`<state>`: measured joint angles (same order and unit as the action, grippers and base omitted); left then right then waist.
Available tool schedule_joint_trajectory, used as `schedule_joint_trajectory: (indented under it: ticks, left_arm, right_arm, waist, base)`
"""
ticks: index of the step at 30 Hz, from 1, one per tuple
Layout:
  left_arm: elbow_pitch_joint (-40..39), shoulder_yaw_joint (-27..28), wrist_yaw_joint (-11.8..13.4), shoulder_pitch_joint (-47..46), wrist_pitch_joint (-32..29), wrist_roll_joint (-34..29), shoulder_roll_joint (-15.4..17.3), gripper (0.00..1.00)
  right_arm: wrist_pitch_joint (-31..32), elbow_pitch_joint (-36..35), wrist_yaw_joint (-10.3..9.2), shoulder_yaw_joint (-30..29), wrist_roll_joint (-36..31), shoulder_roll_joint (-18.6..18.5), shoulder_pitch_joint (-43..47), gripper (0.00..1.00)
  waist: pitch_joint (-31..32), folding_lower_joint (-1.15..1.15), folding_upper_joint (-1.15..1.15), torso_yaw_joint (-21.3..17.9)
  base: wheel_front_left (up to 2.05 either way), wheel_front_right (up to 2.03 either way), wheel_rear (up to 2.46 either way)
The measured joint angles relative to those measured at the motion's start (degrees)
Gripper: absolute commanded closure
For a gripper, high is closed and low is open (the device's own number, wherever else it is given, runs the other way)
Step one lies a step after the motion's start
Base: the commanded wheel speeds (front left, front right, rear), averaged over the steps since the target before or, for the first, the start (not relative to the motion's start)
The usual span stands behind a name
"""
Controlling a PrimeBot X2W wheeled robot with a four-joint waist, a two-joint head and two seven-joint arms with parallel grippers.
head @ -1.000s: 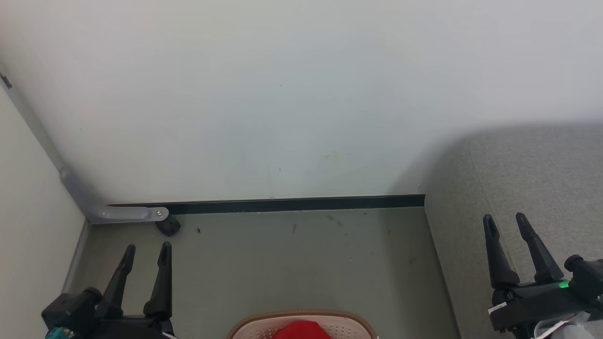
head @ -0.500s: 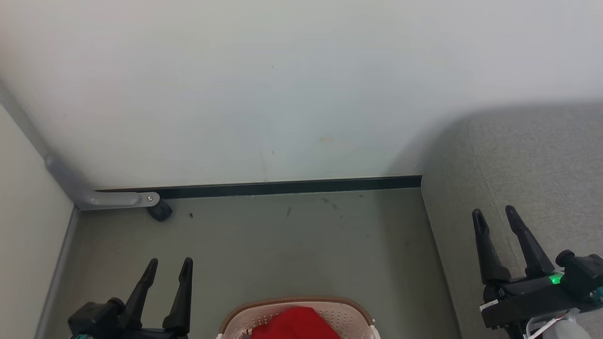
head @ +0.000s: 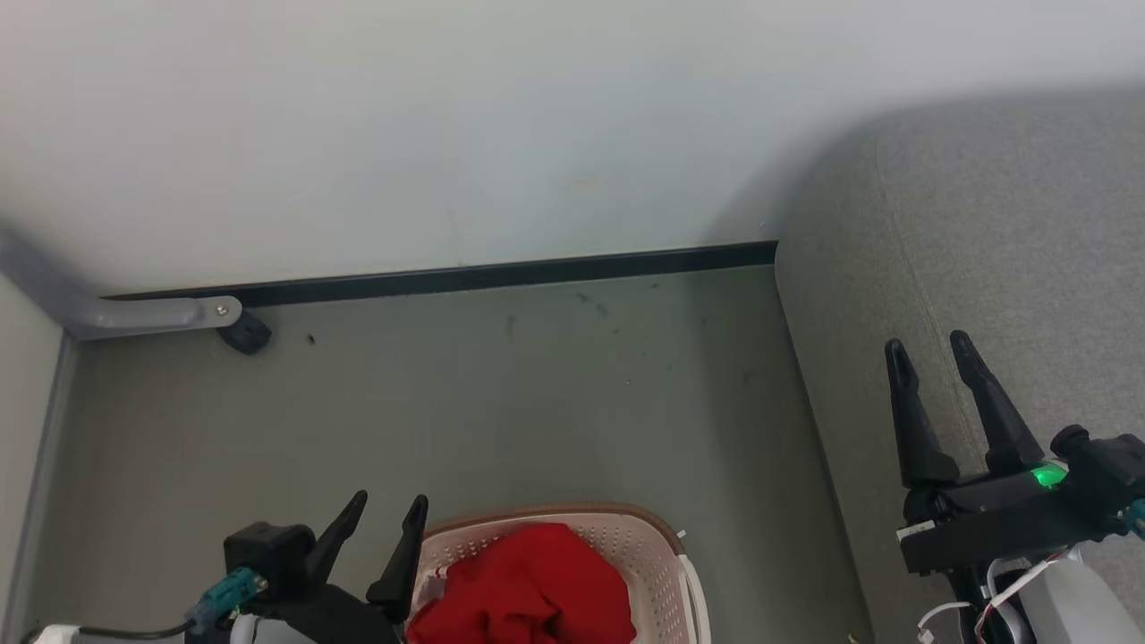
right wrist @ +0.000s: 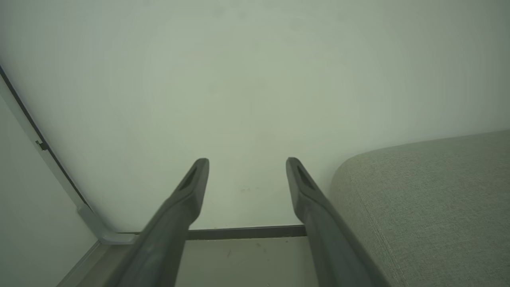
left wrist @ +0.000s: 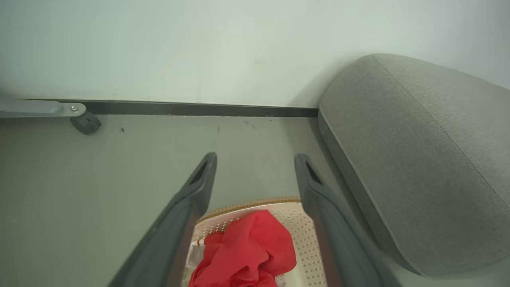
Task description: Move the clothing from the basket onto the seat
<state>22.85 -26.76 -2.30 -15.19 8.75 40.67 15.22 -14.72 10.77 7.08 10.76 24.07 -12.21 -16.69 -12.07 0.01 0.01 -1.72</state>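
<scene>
Rightward, seat (head: 984,268) beside basket (head: 646,565); wall (head: 447,134) beyond.

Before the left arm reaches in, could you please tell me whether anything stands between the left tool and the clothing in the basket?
Nothing visible does. The open left tool hangs at the left rim of the basket, and the clothing lies heaped inside with nothing covering it.

red clothing (head: 523,586), cream perforated basket (head: 657,572) w/ brown rim, grey seat (head: 1011,233).
</scene>
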Motion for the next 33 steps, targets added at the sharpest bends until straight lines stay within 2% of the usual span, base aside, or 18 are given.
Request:
schedule_joint_trajectory:
  ticks: [18, 33]
  left_arm:
    - [18.7, -3.1, -1.8, -9.8, -6.2, -1.0, -4.7, 0.00]
    - [29.9, -4.0, -2.3, -18.1, -8.8, -1.7, -6.2, 0.00]
  right_arm:
    - [0.0, -2.3, 0.00, -0.2, -2.4, 1.0, -5.1, 0.00]
    - [0.0, -4.8, -0.01, -1.4, -2.5, 3.0, -8.0, 0.00]
  waist:
    - [-12.0, 0.00, 0.00, -4.9]
    - [-22.0, 0.00, 0.00, -9.2]
  base:
    - [0.00, 0.00, 0.00]
    - [0.00, 0.00, 0.00]
